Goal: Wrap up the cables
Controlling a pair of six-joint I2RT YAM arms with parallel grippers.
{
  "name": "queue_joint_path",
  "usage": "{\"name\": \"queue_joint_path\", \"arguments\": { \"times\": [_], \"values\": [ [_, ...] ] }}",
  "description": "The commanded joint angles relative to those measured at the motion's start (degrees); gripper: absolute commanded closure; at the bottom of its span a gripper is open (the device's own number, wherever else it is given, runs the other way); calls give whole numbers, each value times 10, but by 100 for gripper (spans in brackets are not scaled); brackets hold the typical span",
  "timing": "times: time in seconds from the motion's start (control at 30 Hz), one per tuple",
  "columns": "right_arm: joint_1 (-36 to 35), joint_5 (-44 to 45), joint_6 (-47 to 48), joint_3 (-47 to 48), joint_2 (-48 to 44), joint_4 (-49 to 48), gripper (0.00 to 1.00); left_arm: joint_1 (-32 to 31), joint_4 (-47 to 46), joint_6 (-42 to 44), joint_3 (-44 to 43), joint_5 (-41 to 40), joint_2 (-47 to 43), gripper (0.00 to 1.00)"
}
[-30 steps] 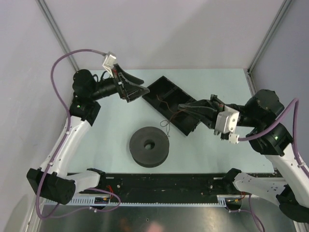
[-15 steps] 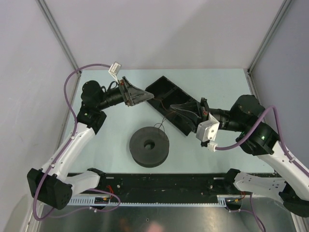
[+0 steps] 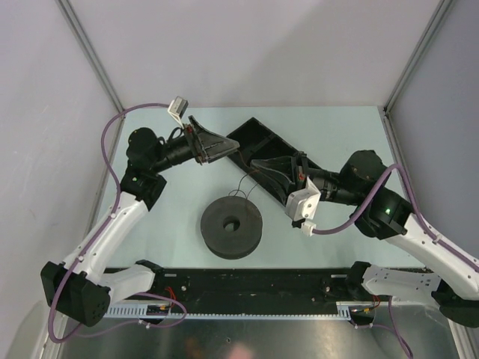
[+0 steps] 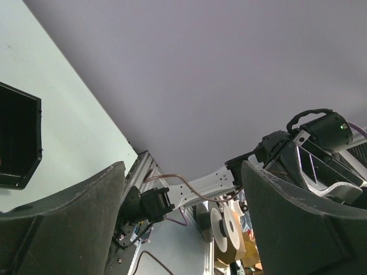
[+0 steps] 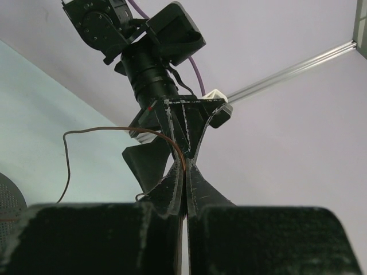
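Cable [image 5: 109, 132] is sitting pinched in my tightly closed right gripper [image 5: 186, 172], drooping toward the spool [image 3: 230, 226]. My left gripper [image 4: 183, 172] is gaping, holding nothing. I think I am starting the winding; next I should be passing it to my left gripper.

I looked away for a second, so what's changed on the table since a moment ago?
The right gripper, shut on the thin wire, swung left toward the left gripper, dragging the wire's loop left above the spool. The left gripper edged right and is open. The spool and black tray have not moved.
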State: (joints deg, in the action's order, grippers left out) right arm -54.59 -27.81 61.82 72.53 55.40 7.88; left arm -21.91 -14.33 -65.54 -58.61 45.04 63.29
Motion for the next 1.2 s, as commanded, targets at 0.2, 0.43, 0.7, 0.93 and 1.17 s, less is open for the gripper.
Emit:
{"name": "queue_joint_path", "arguments": {
  "times": [0.2, 0.43, 0.7, 0.93, 1.17],
  "values": [
    [-21, 36, 25, -29, 4, -62, 100, -5, -47, -20, -5, -14, -7, 30],
    [-31, 51, 41, -41, 7, -82, 100, -6, -55, -19, -1, -15, -4, 40],
    [-33, 62, 45, -50, 6, -90, 100, -6, -58, -10, 6, -14, -7, 74],
    [-31, 90, -3, -55, -2, 8, 51, 39, -67, 32, -7, 11, -20, 100],
    [49, 96, -52, -116, -26, 135, 26, 211, -67, 22, -4, 60, -49, 100]
  ]
}}
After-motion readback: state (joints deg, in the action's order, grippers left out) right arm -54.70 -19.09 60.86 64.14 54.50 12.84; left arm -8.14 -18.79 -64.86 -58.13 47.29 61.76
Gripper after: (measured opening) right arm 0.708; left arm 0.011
